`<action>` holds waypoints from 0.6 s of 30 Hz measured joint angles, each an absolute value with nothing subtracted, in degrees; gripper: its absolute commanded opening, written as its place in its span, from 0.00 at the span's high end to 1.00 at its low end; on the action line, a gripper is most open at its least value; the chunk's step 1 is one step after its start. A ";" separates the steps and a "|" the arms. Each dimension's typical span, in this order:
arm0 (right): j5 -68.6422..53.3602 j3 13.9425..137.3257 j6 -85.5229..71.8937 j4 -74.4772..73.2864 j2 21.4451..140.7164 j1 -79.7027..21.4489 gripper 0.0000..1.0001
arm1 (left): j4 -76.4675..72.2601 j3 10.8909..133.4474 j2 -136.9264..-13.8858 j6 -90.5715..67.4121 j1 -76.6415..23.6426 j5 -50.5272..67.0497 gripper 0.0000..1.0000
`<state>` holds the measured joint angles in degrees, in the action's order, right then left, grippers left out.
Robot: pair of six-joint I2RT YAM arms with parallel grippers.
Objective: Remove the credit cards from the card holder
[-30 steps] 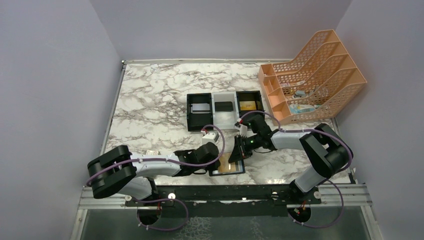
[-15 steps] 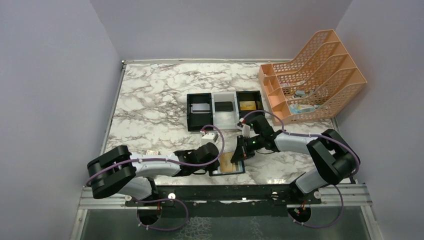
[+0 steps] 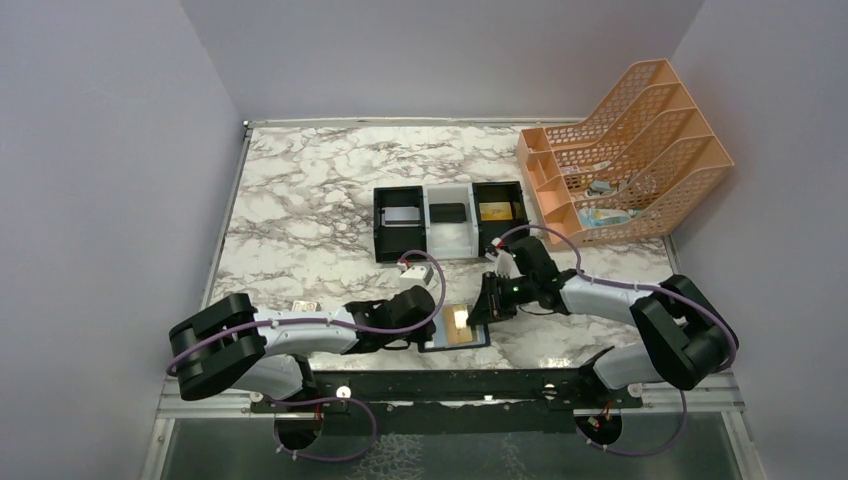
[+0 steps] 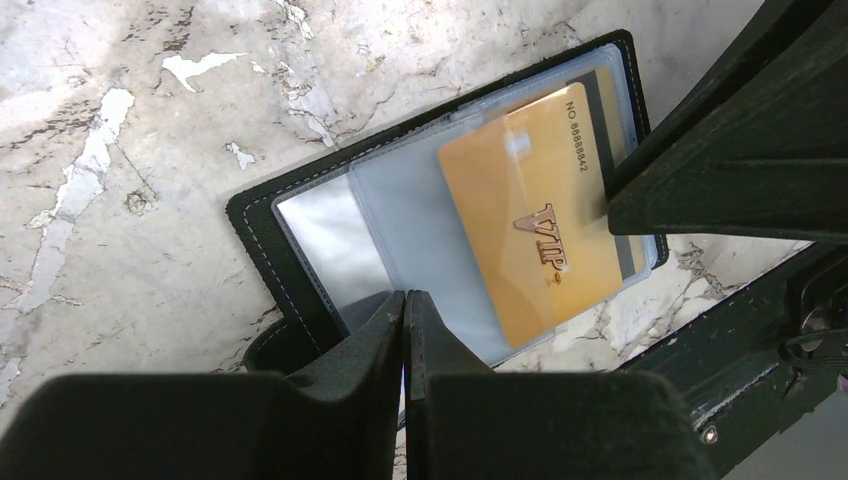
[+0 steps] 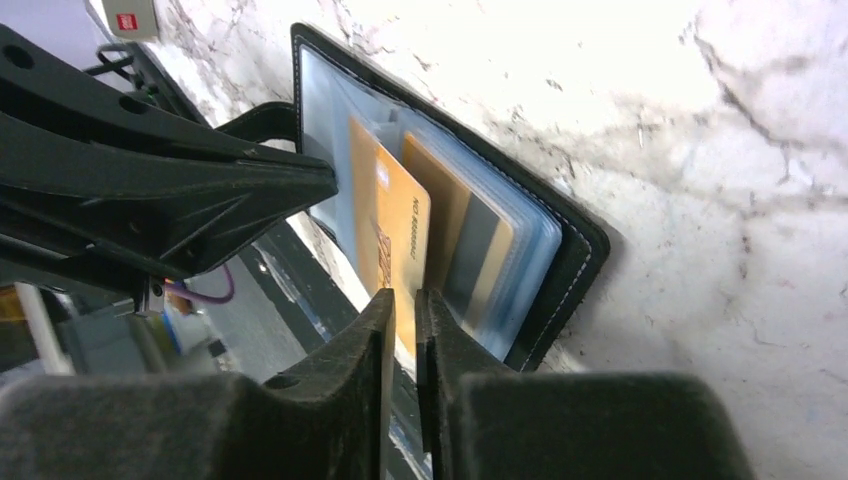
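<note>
Slightly open is the right tool [image 5: 402, 298], whose fingers are around the edge of the gold card [image 4: 520, 225], marked VIP. That card is tilted up off the clear pockets of the card holder [image 4: 262, 225], which is laid open on the table [image 4: 110, 150] near its front edge. A striped card [image 5: 455, 220] is tucked inside a pocket beneath. The left tool [image 4: 405, 305] is clenched shut, its tips pressed on the holder's opposite side. Farther back, a three-compartment tray [image 3: 450, 238] is set.
</note>
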<state>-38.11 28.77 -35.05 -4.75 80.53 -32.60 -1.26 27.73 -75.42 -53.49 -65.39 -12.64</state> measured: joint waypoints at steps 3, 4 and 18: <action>-39.07 25.15 -38.70 -0.36 80.55 -32.53 0.74 | -1.23 27.73 -75.42 -53.45 -65.39 -12.64 0.94; -39.81 24.29 -39.72 0.97 80.55 -32.53 0.74 | -1.23 27.73 -75.42 -53.45 -65.39 -12.64 0.94; -41.21 20.99 -46.28 12.43 82.08 -32.73 0.73 | -1.91 27.73 -75.99 -53.47 -65.39 -12.62 0.95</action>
